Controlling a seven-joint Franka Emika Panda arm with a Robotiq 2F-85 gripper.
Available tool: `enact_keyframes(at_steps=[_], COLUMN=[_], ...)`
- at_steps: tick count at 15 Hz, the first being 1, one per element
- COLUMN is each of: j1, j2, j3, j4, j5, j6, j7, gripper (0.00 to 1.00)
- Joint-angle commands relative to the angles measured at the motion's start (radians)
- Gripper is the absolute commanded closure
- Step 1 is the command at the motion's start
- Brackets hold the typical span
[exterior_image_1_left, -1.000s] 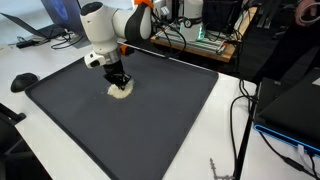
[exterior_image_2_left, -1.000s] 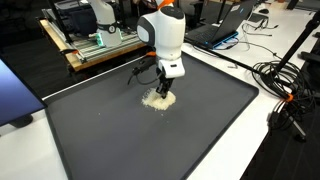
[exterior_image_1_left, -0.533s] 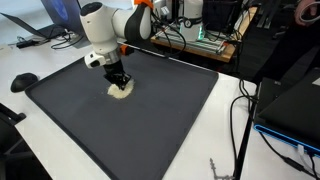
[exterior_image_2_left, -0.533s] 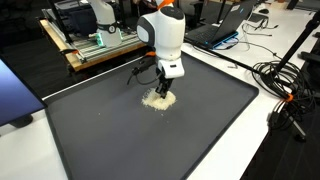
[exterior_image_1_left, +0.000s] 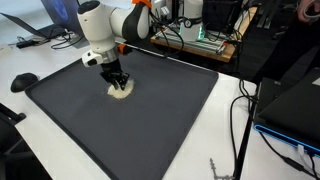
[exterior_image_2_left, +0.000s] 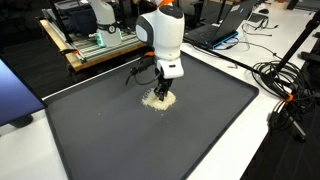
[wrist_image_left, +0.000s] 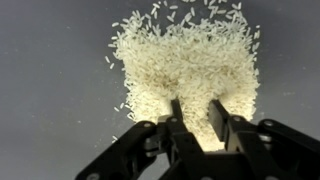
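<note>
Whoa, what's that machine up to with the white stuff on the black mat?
A white robot arm holds its gripper down at a small pile of rice grains lying on a dark mat. In the wrist view its two fingers stand slightly apart, tips well inside the pile.

Rice (wrist_image_left: 185, 65): off-white, speckled heap. Mat (exterior_image_1_left: 150, 110): plain dark grey. My gripper (wrist_image_left: 195, 108): black. My arm (exterior_image_2_left: 163, 35): white, orange band.
</note>
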Motion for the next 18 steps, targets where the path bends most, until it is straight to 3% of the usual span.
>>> enact_keyframes(at_steps=[1,6,11,18], j1=[0.012,0.036,0.081,0.222], j2=[-0.018,-0.048,-0.100,-0.082], j3=[-0.012,-0.022,-0.022,-0.074], j4=[0.010,0.013,0.037,0.175], j5=[0.001,-0.011,-0.007,-0.130], j6=[-0.034,-0.086,-0.257,-0.487], j7=[-0.001,0.015,0.064,0.291], gripper=[0.34,0.01,0.00,0.00])
